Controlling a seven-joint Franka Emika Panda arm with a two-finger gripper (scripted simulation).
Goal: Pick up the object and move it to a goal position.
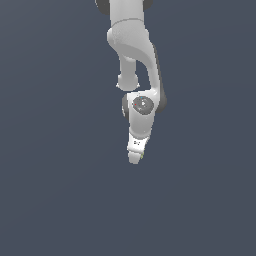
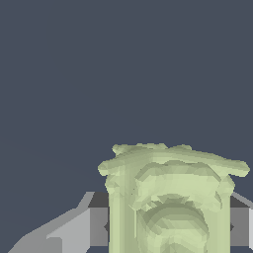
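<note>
The object (image 2: 168,197) is a pale yellow-green blocky piece with a bumpy, ridged surface. In the wrist view it fills the space between my two grey fingers (image 2: 98,225), which press on its sides. My gripper (image 2: 168,227) is shut on it. In the exterior view the white arm reaches down and my gripper (image 1: 135,159) points at the floor. There only a thin yellow-green sliver of the object (image 1: 142,157) shows at the fingertips; the rest is hidden behind the hand. No goal marker shows in either view.
A plain dark blue-grey surface (image 1: 60,190) lies all around the arm in both views. No other objects or edges show.
</note>
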